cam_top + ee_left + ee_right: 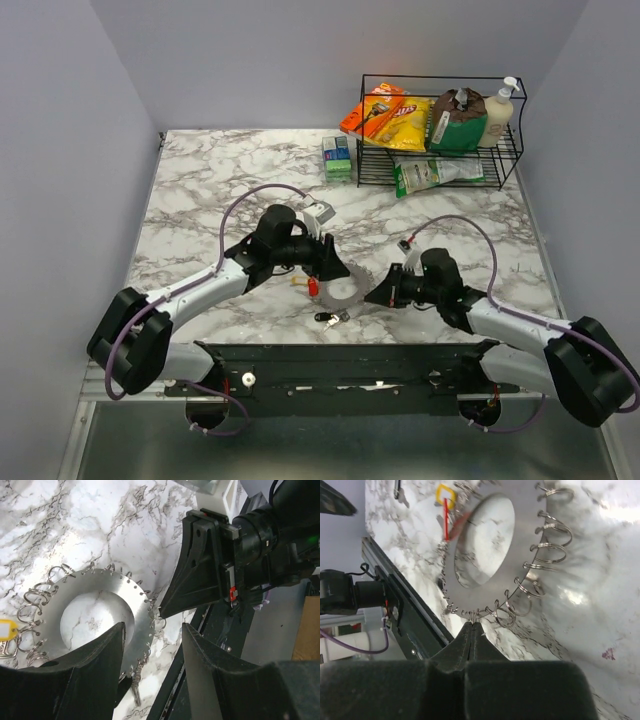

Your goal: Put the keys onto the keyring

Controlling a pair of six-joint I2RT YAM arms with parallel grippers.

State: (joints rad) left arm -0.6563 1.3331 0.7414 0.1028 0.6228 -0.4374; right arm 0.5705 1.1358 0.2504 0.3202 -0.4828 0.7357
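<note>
The left pincer [153, 630] hangs with its fingers apart, and the keyring [100, 587] lies flat beneath them. Its red- and yellow-headed keys [451, 522] sit farthest from the right pincer [475, 625], whose tips are pressed together at the ring's rim.

2 arms are seen, each built of pale grey-white links joined by bulky black joint housings. A thin purple cable [238, 203] is run along the left arm [200, 288], and a second purple cable [472, 224] along the right arm [512, 320]. Matte black, wedge-shaped fingers [206, 666] are fitted. A small red mark [232, 593] is carried on the right gripper [161, 614].
</note>
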